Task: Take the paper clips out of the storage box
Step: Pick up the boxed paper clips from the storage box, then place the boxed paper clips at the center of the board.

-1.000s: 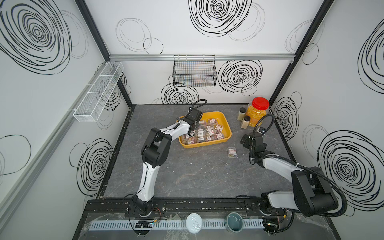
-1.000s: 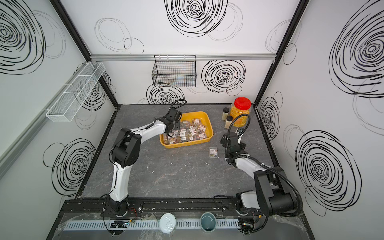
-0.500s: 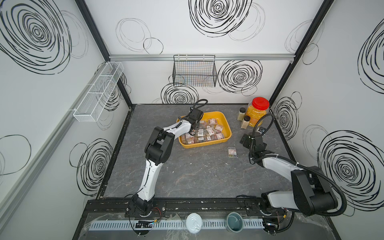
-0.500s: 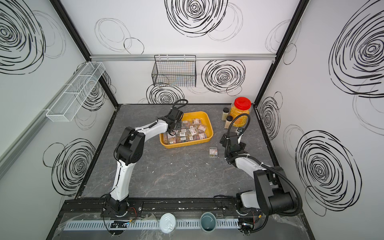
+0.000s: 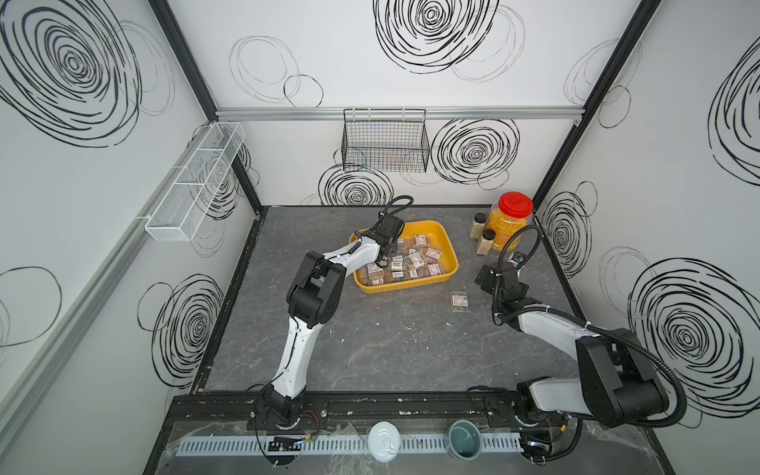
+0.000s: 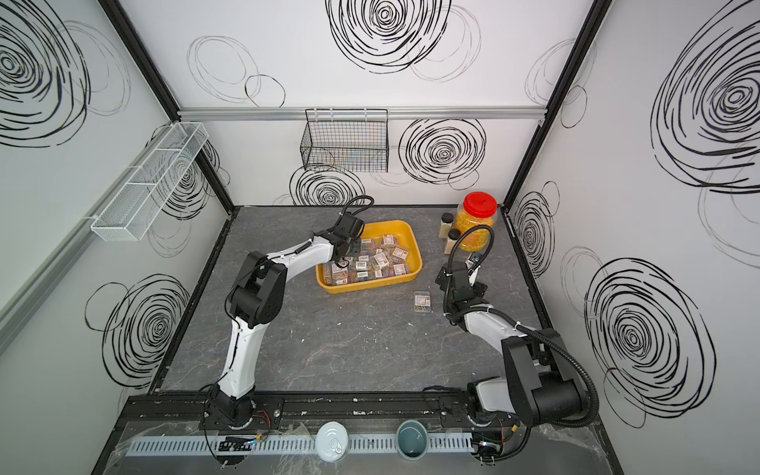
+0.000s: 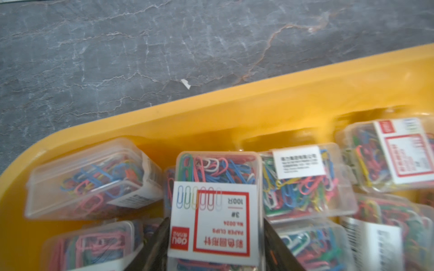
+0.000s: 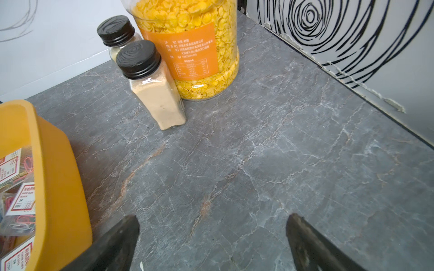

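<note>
Now that the left gripper has finished closing, its fingers press on both long sides of one labelled case of paper clips. A second ago they were still coming in around it.

The case is label-up on top of the pile, toward the left end of the yellow tray. It is still inside, resting on its neighbours, not lifted. The other cases look undisturbed.

The right gripper hasn't moved. Its fingers are wide apart with nothing between them, over bare table right of the tray, short of the jar. One loose case lies on the table just right of the tray, same spot as before.

Meaning: the grasp looks done, so the next move should be a straight lift clear of the rim. My guess at the risk: it's smooth plastic with neighbours packed tight, so one could drag up with it or the case could slip. Most of the unloading is still ahead.
</note>
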Motion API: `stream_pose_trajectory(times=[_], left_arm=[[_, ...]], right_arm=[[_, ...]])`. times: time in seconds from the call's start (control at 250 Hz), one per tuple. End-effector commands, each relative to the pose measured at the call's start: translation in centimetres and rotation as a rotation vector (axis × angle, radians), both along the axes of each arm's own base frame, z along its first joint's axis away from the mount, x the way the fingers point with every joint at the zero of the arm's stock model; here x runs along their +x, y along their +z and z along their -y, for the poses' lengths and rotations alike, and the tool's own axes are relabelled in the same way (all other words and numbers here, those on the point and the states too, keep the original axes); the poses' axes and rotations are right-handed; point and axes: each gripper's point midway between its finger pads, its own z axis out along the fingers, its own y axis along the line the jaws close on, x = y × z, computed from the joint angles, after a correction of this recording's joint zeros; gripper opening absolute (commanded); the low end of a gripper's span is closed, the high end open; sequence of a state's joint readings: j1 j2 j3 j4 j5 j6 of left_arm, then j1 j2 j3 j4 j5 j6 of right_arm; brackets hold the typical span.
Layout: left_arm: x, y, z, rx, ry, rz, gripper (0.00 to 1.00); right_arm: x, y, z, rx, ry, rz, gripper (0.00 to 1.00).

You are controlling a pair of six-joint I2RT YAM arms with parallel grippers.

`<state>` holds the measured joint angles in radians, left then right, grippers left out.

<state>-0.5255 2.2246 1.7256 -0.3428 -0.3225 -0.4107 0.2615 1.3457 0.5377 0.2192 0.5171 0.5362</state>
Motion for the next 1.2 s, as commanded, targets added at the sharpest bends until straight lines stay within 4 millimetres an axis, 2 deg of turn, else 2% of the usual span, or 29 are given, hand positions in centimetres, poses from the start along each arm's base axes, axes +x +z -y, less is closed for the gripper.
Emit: stream_pose_trajectory(times=[0.0,0.156,0.288,0.392,0.503,0.743,0.971,1.195], left_arm=[[-1.1,6.4,2.2,-0.079,-0.011,0.110,0.44],[-3.8,9.5,1.6,-0.078,0.001,0.173,0.42],[-6.8,11.9,0.6,-0.079,0.025,0.231,0.40],[-9.5,13.2,0.4,-0.105,0.041,0.264,0.38],[-12.8,13.7,0.8,-0.137,0.036,0.291,0.38],[-18.3,12.5,1.6,-0.166,0.028,0.289,0.35],[-23.5,10.1,1.3,-0.190,0.030,0.289,0.35],[-26.8,8.3,1.0,-0.251,0.029,0.290,0.34]], right_arm=[[0.1,0.4,1.0,-0.003,-0.060,-0.009,1.00],[-0.1,0.2,0.7,0.004,-0.049,-0.016,1.00],[0.0,0.2,0.4,0.008,-0.031,-0.012,1.00],[0.2,0.0,0.2,0.005,-0.022,-0.024,1.00],[0.1,0.1,0.2,0.007,-0.019,-0.023,1.00],[-0.6,0.4,-0.1,0.019,0.012,0.004,1.00],[-1.6,1.2,-0.3,0.033,0.040,0.062,1.00],[-2.1,1.5,-0.5,0.038,0.052,0.087,1.00]])
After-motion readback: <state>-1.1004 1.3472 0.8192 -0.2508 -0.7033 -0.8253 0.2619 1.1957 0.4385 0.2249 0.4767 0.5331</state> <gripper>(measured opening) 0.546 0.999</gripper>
